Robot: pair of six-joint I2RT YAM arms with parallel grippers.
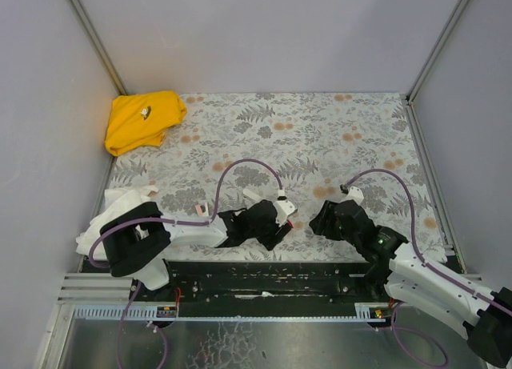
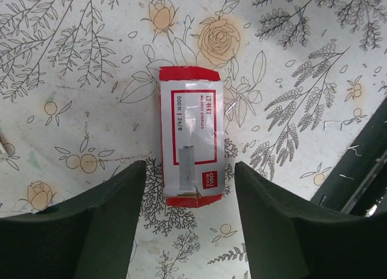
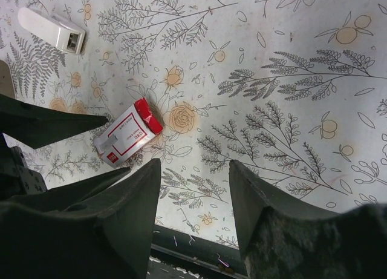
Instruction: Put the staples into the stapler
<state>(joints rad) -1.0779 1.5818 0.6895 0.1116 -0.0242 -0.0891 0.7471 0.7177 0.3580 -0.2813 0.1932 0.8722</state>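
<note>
Left wrist camera gave me the closest look. The staples (image 2: 186, 155) showed as a short grey strip at the near end of the red-and-white box (image 2: 190, 103), though I couldn't tell whether the strip lay on the label or behind a window in it. The box lay flat between the spread fingers of my left gripper (image 2: 189, 170), with a sliver of cloth visible on each side, so nothing was pinched.

In the right wrist view the stapler (image 3: 53, 29) rested on its own, well apart from the box and farther out on the table. My right gripper (image 3: 193, 170) also had its fingers wide apart over bare cloth, with the box off to one side of it.

A couple of loose staples (image 2: 331, 125) lay near the black rail (image 1: 264, 277) at the table's near edge. The tablecloth (image 1: 320, 129) was pale with grey ferns and orange roses. Plain grey walls closed in three sides, and a crumpled yellow cloth (image 1: 144, 119) sat in the far left corner.
</note>
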